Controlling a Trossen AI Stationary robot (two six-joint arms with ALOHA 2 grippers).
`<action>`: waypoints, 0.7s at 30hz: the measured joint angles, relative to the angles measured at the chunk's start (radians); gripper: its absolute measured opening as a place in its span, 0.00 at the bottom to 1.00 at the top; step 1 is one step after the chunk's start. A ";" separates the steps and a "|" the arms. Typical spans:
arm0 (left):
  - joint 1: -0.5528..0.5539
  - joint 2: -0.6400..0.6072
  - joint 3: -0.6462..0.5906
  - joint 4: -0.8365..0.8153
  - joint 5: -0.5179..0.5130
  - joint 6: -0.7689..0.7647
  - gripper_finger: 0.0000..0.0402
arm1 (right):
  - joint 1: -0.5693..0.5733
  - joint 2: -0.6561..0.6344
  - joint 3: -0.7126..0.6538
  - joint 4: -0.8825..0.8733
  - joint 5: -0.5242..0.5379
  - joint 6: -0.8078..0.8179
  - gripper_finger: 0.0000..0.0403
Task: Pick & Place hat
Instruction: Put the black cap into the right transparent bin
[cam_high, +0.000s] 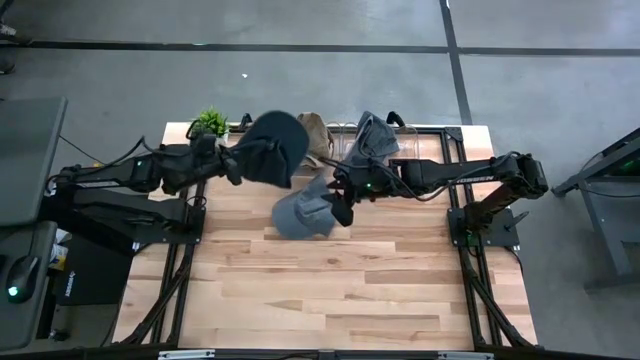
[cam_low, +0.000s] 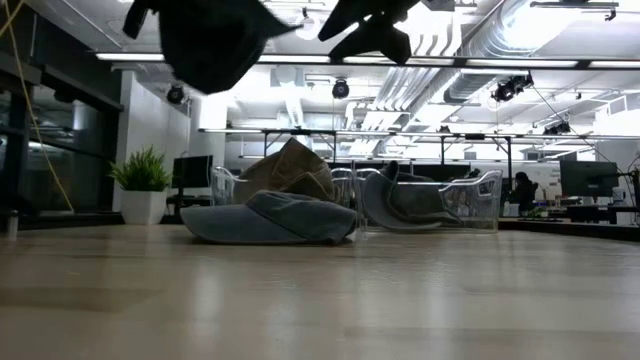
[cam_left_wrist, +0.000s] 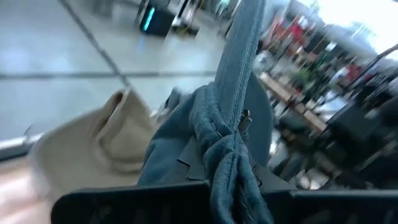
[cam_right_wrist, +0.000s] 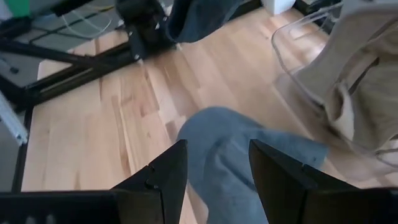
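A dark blue hat (cam_high: 275, 148) hangs high in my left gripper (cam_high: 240, 160), over the table's far left part; it shows at the top of the low view (cam_low: 210, 40). My left gripper (cam_left_wrist: 227, 186) is shut on it. A lighter grey-blue hat (cam_high: 303, 212) lies flat on its brim on the wood (cam_low: 270, 220). My right gripper (cam_high: 340, 203) is open and hovers well above this hat's right side (cam_right_wrist: 236, 162), touching nothing. Its dark fingers also show at the top of the low view (cam_low: 370, 25). My left gripper pinches a bunched fold of the dark blue hat's cloth (cam_left_wrist: 224, 152) between its two fingers, several layers gathered together. The hat (cam_low: 210, 45) is lifted clear of the table and hangs from the fingers.
Clear plastic bins stand along the far edge: one holds a tan hat (cam_high: 315, 133) (cam_right_wrist: 360, 81), the other a grey hat (cam_high: 375, 133) (cam_low: 410, 200). A potted plant (cam_high: 210, 122) stands at the far left corner. The near half of the wooden table (cam_high: 330, 290) is bare.
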 joint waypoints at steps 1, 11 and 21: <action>0.000 0.004 0.000 0.044 -0.004 0.018 0.00 | 0.000 0.000 0.000 0.008 0.006 0.000 0.41; 0.000 0.070 0.000 0.365 0.028 0.144 0.00 | -0.002 0.000 0.000 0.153 0.056 -0.047 0.41; 0.000 0.140 0.000 0.676 0.059 0.237 0.00 | -0.002 0.000 0.000 0.257 0.186 -0.293 0.41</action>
